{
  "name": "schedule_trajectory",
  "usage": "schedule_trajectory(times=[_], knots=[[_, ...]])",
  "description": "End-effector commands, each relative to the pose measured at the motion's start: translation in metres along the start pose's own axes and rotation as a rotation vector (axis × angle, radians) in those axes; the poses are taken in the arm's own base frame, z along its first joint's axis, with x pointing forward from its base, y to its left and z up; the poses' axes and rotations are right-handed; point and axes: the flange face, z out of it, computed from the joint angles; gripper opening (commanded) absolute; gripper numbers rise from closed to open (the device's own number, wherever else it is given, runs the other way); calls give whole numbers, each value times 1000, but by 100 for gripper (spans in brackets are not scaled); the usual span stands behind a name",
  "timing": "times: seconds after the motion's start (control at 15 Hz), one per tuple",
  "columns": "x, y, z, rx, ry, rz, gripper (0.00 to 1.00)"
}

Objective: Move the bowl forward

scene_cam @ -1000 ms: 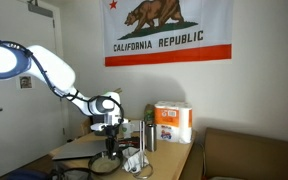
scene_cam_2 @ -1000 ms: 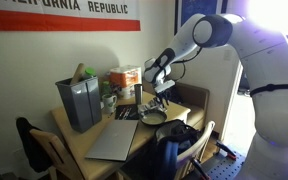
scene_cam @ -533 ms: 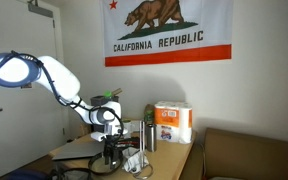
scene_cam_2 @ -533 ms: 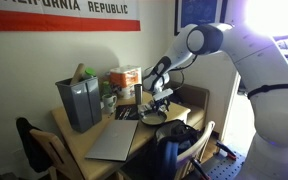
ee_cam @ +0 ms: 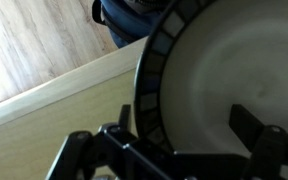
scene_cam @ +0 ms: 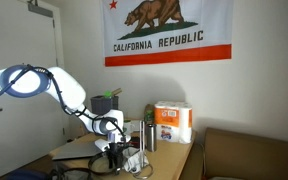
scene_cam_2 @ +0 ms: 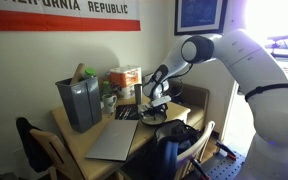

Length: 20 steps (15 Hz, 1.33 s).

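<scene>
Bowl (ee_cam: 219,70): round, shallow, smooth cream inside, dark rim banded with pale segment marks. It sits at the edge of the table (ee_cam: 64,95), whose top is pale and matte, with wood-grain floor (ee_cam: 29,40) below. Gripper (ee_cam: 184,125) is low over the bowl, its black fingers spread wide, one outside the rim and one over the cream inside. Contact with the bowl cannot be made out.

A white California Republic flag with a brown bear (scene_cam: 169,30) hangs on the wall above a pale wooden worktop (scene_cam: 172,160). On the worktop, a plastic-wrapped pack of white paper rolls (scene_cam: 171,123) stands near a tall shiny metal cup (scene_cam: 149,137). In an exterior view, a grey rectangular bin (scene_cam_2: 81,103) stands beside a closed silver laptop (scene_cam_2: 114,140). A brown sofa (scene_cam: 252,155) sits beside the worktop.
</scene>
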Motion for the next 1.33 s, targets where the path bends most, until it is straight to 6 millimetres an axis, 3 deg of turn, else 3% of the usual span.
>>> schedule_trajectory(times=[0.0,0.07,0.13,0.73,1.0,1.27], knots=[[6,7,-1,47,16,-8,100],[6,10,1,53,17,-5,75],[6,11,2,59,19,-8,74],[8,11,5,80,39,8,8],[6,7,6,79,40,18,0],[6,2,-4,82,61,-4,6]])
